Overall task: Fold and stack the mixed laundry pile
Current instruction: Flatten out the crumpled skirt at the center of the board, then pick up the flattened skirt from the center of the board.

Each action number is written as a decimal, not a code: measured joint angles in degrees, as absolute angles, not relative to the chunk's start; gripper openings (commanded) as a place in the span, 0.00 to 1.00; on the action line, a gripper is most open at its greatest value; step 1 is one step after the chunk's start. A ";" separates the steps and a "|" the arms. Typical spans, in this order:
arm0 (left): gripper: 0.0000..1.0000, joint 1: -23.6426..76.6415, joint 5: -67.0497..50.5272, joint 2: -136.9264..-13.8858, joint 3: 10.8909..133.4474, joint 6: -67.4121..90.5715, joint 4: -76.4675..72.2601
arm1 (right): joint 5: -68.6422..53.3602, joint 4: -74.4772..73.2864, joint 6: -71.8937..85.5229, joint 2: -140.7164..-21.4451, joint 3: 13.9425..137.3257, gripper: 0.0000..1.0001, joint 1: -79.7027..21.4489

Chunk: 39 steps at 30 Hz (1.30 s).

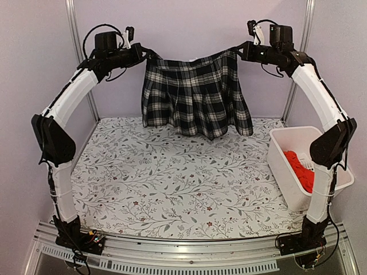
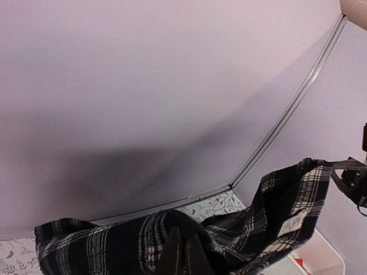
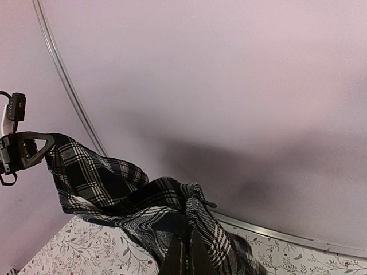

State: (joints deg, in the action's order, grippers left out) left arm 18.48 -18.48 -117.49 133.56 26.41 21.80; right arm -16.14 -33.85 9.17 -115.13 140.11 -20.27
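A black-and-white plaid pleated garment (image 1: pixel 195 97) hangs spread in the air at the back of the table, held up by its top corners. My left gripper (image 1: pixel 147 56) is shut on its left top corner, my right gripper (image 1: pixel 237 52) on its right top corner. In the left wrist view the plaid cloth (image 2: pixel 241 229) drapes over my shut gripper (image 2: pixel 184 252). The right wrist view shows the plaid cloth (image 3: pixel 109 183) bunched over my shut gripper (image 3: pixel 188 258). A red shirt (image 1: pixel 301 167) lies in the white basket (image 1: pixel 281 166) at the right.
The floral table cover (image 1: pixel 172 183) spreads under the hanging garment. The white basket stands at the table's right edge beside the right arm. Pale walls with metal posts (image 1: pixel 77 46) close in the back and sides.
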 measured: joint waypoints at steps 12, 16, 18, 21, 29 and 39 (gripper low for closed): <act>0.84 17.87 -26.48 -77.82 67.51 27.44 0.27 | -20.53 -22.79 1.21 -97.86 98.43 0.53 -29.91; 1.00 17.76 -23.94 -62.19 47.66 30.57 3.53 | -21.02 -25.89 2.39 -89.89 77.08 0.89 -36.71; 1.00 17.54 -21.61 -56.07 43.97 32.10 7.31 | -21.71 -27.57 4.47 -85.47 69.14 0.91 -37.23; 0.99 16.99 -18.24 -53.58 44.97 33.19 12.12 | -22.28 -29.65 7.09 -80.14 65.58 0.79 -35.86; 0.76 16.53 -13.26 -64.29 50.00 37.85 24.86 | -27.14 -29.39 10.46 -91.72 78.32 0.59 -36.25; 0.70 17.72 -13.80 -77.25 50.57 35.79 36.69 | -23.62 -34.83 10.70 -110.59 88.47 0.62 -42.09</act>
